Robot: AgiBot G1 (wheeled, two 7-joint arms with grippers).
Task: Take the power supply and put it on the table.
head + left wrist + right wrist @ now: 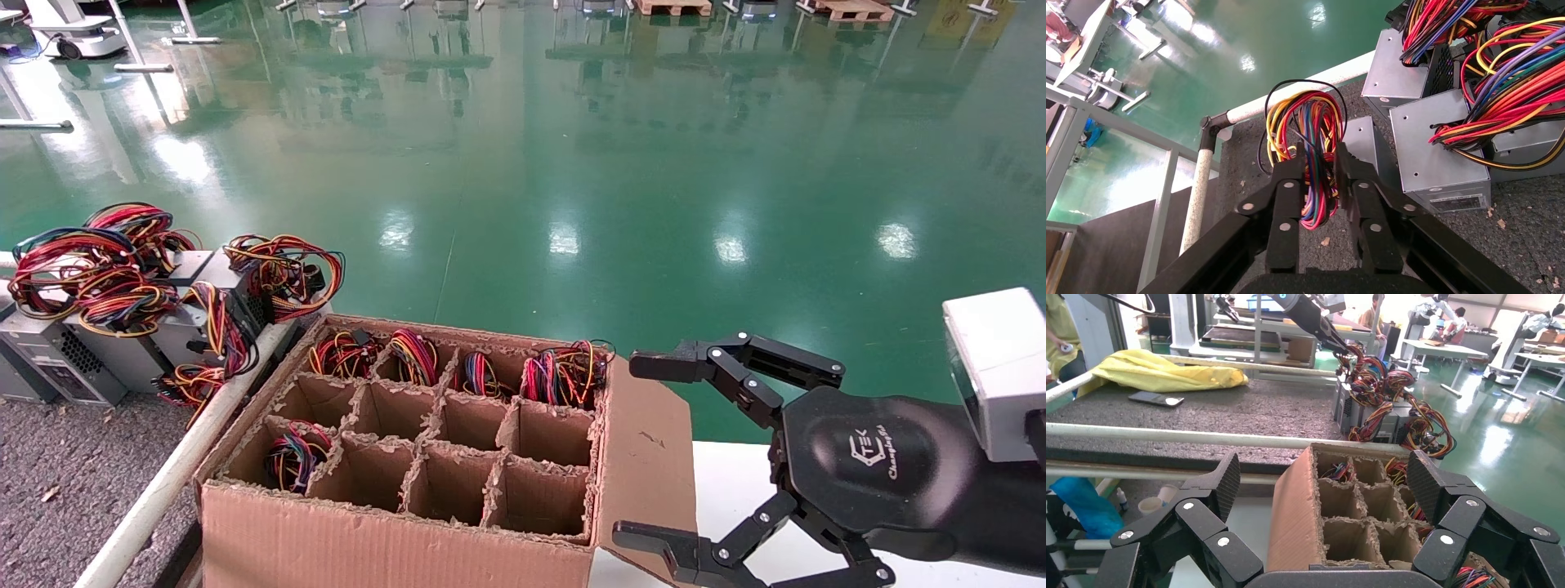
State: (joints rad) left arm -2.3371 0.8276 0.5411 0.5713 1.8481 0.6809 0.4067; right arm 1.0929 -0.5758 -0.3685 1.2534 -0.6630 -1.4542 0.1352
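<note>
In the left wrist view my left gripper is shut on the looped red, yellow, blue and purple wires of a silver-grey power supply. Its box hangs from the wires over the grey speckled table, close beside other power supplies; I cannot tell whether it touches the felt. The left gripper is outside the head view. My right gripper stands open beside the cardboard box, with nothing between its fingers. The right wrist view shows the left arm over the pile.
The divided cardboard box holds wire bundles in several cells; other cells are empty. Several power supplies stand on the table behind its white tube edge. A yellow cloth and a phone lie farther along the table.
</note>
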